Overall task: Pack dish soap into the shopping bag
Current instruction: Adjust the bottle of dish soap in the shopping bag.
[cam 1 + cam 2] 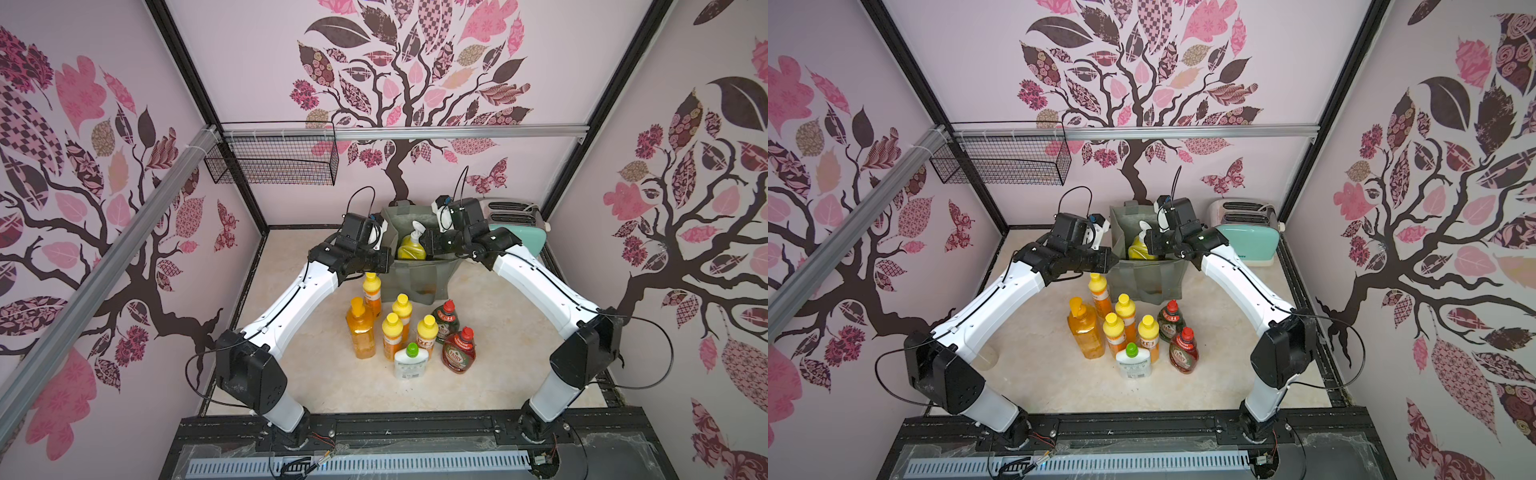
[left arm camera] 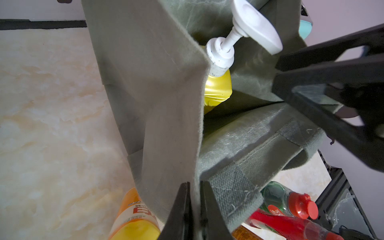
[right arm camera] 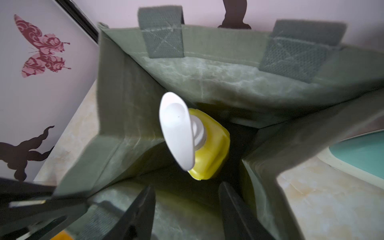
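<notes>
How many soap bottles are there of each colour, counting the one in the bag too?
Small orange bottles, yellow caps: 4
Orange pump bottle: 1
Yellow pump bottle, inside the shopping bag: 1
Green bottle, red cap: 1
Red bottle, red cap: 1
White bottle, green cap: 1
Total: 9

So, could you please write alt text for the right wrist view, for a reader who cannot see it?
View down into the open grey-green bag, where a yellow bottle with a white pump sits. The right tool hangs open over the bag's mouth; a mint toaster shows beside the bag.
</notes>
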Controlling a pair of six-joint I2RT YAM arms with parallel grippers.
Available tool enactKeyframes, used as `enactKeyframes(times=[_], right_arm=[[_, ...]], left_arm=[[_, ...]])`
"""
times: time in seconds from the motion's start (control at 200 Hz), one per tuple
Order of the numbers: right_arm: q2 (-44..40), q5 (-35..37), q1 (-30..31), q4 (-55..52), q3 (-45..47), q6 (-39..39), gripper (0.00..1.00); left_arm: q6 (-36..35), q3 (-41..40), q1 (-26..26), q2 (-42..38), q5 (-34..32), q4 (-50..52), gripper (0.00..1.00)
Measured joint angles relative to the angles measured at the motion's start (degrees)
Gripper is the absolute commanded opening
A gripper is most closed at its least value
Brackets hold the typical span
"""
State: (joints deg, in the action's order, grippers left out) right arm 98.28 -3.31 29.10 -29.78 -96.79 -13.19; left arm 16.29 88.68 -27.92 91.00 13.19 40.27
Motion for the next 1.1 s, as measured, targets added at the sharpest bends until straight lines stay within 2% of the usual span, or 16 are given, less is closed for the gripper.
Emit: enactKeyframes(times=[0.215, 0.4, 0.74, 0.825, 1.015, 1.1], right_arm=[[1.3, 3.3, 1.5, 5.9, 3.9, -1.6, 0.55], [1.8, 4.3, 1.6, 11.3, 5.2, -3.0, 0.61], [7.0, 7.5, 1.9, 17.7, 4.3, -3.2, 0.58], [8.2, 8.1, 2.0, 18.5, 3.3, -2.2, 0.50], [9.6, 10.3, 2.3, 18.2, 1.2, 2.8, 0.24], [9.3, 10.3, 2.3, 17.8, 1.2, 4.6, 0.16]], left_arm=[[0.0, -0.5, -0.1, -0.1, 0.0, -0.4, 0.05], [0.0, -1.4, -0.1, -0.3, 0.0, -0.8, 0.02], [0.1, -1.4, -0.3, -0.5, 1.0, -0.9, 0.01], [0.1, -1.4, -0.3, -0.5, 1.1, -0.8, 0.01], [0.1, -1.4, -0.4, -0.5, 1.0, -0.8, 0.00], [0.1, -1.4, -0.4, -0.5, 0.9, -0.7, 0.00]])
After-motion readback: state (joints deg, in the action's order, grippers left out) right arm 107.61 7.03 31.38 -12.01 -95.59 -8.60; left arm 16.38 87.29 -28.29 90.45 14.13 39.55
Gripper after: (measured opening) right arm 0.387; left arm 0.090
